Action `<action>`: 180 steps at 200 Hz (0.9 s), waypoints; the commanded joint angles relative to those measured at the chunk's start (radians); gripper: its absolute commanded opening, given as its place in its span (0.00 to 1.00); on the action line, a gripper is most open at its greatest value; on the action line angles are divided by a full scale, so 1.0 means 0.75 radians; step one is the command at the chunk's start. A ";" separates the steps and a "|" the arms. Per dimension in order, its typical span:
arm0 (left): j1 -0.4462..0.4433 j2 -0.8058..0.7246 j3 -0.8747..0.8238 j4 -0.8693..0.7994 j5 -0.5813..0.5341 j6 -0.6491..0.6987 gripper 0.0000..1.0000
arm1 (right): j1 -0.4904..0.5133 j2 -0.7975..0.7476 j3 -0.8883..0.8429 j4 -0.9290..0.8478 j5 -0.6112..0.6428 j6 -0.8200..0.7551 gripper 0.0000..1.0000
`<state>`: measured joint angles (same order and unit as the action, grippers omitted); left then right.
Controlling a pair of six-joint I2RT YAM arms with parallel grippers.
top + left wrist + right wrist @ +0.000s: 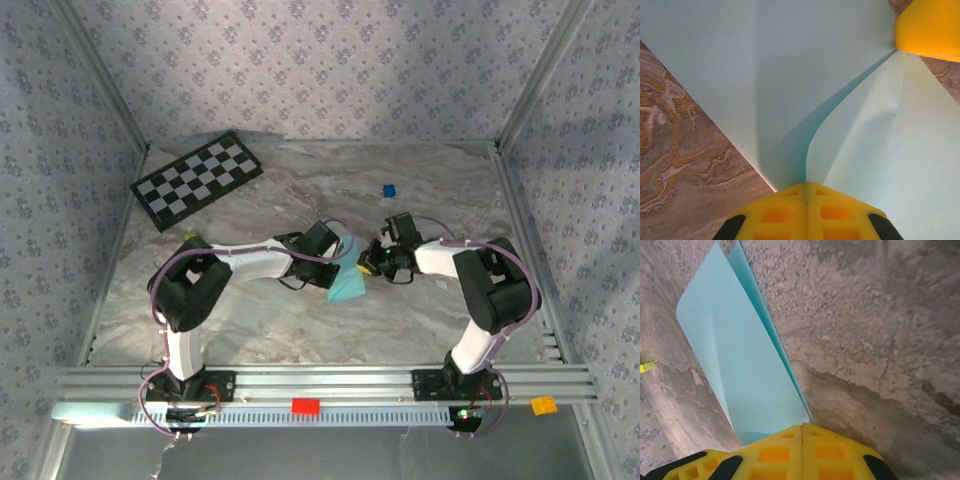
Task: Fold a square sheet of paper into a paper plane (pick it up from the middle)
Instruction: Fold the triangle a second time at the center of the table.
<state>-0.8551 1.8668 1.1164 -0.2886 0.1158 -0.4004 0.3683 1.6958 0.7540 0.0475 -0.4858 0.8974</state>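
Sky-blue and doubled over, the square sheet of paper (348,285) is sitting mid-counter (260,330). From overhead, much of it is showing between the two wrists, with its wide lower end in view toward six o'clock. The left end effector (806,202) is clamping its yellow fingers together on the sheet's edge, and the paper is spreading toward twelve o'clock in its wrist view. The right end effector (802,440) is pinching shut on the fold, two layers running toward eleven o'clock, their far tips just inside the view.
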 commanded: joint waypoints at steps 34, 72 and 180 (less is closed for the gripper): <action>0.001 0.047 0.002 -0.092 0.010 0.022 0.02 | 0.078 -0.082 0.021 0.001 -0.071 -0.013 0.06; 0.001 0.047 0.003 -0.094 0.012 0.022 0.02 | 0.125 -0.028 -0.003 0.055 -0.084 0.028 0.06; 0.000 -0.098 0.043 -0.153 -0.061 -0.097 0.31 | 0.091 0.042 -0.103 -0.001 0.003 -0.033 0.03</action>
<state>-0.8555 1.8595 1.1183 -0.3004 0.1173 -0.4347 0.4473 1.7065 0.7082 0.1146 -0.5350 0.8970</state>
